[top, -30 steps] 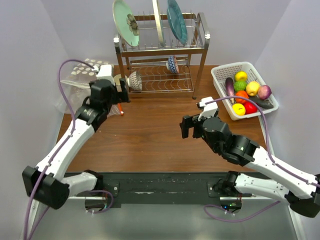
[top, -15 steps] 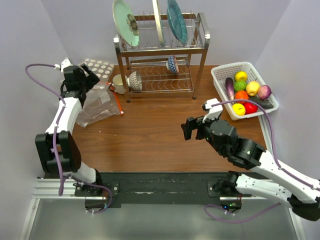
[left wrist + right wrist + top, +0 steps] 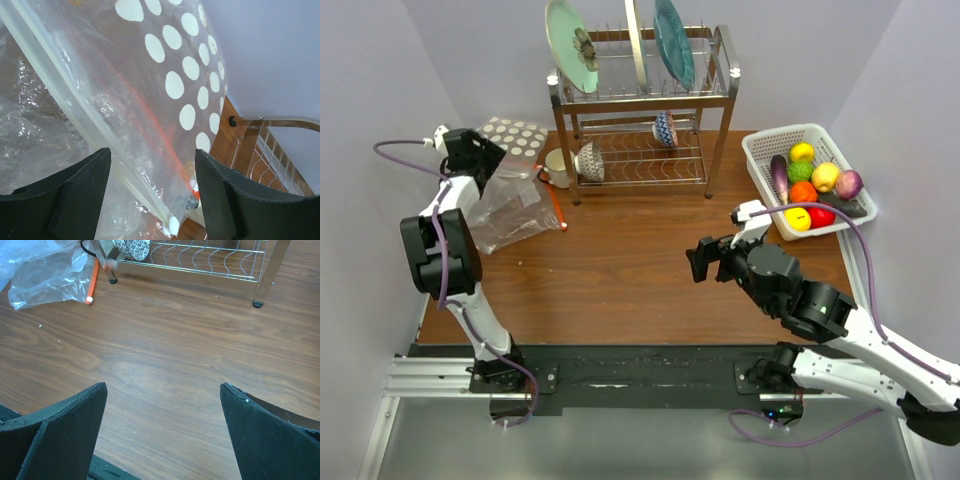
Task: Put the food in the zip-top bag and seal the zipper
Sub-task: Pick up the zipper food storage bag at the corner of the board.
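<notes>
1. Left gripper (image 3: 470, 152) just swung to the far-left corner, jaws apart over the dotted bag (image 3: 516, 134), with the zipper (image 3: 75, 110) probably between them.
2. Right gripper (image 3: 707, 258) is spread wide and empty. The food (image 3: 812, 186) sits in the far-right basket (image 3: 754, 152), so nothing's bagged.

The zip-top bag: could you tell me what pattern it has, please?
White polka dots on the clear zip-top bag, clearest in the left wrist view.

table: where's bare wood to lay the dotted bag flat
Widest bare wood lies between the dish rack, the clear plastic and the right gripper. Crowded: the far left corner around the zip-top bag, and the basket of food at right.
</notes>
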Controlling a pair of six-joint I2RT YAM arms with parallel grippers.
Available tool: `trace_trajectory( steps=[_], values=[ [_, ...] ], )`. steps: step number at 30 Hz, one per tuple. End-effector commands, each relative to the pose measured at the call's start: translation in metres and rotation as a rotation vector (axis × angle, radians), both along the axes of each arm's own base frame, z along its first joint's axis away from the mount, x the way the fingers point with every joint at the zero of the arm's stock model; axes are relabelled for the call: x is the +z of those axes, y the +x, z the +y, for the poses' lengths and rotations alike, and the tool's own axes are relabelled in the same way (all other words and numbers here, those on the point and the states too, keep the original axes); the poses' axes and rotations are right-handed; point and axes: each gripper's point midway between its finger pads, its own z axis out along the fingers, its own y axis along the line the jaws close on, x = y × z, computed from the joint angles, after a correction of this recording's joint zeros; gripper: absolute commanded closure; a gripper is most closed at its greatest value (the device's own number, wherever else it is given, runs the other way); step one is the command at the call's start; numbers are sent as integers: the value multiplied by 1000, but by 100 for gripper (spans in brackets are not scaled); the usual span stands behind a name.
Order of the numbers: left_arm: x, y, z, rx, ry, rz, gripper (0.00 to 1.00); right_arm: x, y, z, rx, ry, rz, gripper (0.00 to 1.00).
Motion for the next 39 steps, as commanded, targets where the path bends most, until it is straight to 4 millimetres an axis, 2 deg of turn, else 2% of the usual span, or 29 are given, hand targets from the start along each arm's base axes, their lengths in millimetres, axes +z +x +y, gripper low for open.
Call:
trace_trajectory(
  steps=[1,2,3,5,7,11,12,14,15,16,18,22,23,25,26,28,29,32,34,35,37,38,39],
  values=[
    [27,23,11,33,-12,-111,29,14,3,-7,-36,22,-32,1],
    [30,27,11,27,-14,-120,30,14,3,-7,-38,23,-30,1],
    [19,29,11,27,-24,-97,32,14,3,-7,-38,23,-30,1],
    [11,33,11,35,-45,-85,33,13,2,-8,-42,21,-26,1],
    [12,36,12,40,-51,-102,35,12,2,-9,-44,16,-22,1],
    [13,43,13,41,-57,-125,50,11,1,-11,-49,14,-20,1],
    [13,44,13,40,-57,-126,59,11,2,-12,-55,13,-19,1],
    [16,45,12,37,-58,-134,70,9,1,-12,-55,12,-18,1],
    [19,45,14,40,-52,-141,85,8,2,-12,-58,9,-17,1],
    [22,45,13,38,-43,-148,91,7,2,-12,-56,7,-13,1],
    [36,42,15,41,-17,-169,100,8,2,-13,-61,6,-13,1],
    [66,37,19,43,38,-199,100,7,2,-14,-65,11,-11,1],
    [84,34,22,44,67,-220,100,6,1,-13,-61,12,-9,1],
    [98,30,22,43,93,-226,100,6,1,-12,-58,16,-10,1],
    [120,27,23,40,121,-252,100,7,1,-12,-57,19,-10,1],
    [135,20,22,33,138,-256,100,6,1,-10,-52,12,-7,1],
    [155,14,19,23,161,-282,100,7,2,-10,-50,12,-9,1],
    [187,-4,14,5,202,-308,100,10,1,-8,-42,8,-7,1],
    [199,-14,12,-4,219,-308,100,11,1,-7,-36,9,-6,1],
    [216,-22,9,-13,247,-326,100,13,0,-7,-31,12,-6,1],
    [226,-34,6,-25,265,-313,100,14,-1,-5,-21,18,-7,1],
    [243,-45,5,-29,289,-333,100,15,-2,-4,-12,22,-5,1],
    [244,-51,1,-40,290,-319,100,14,-2,-3,-8,21,-4,1]
  ],
)
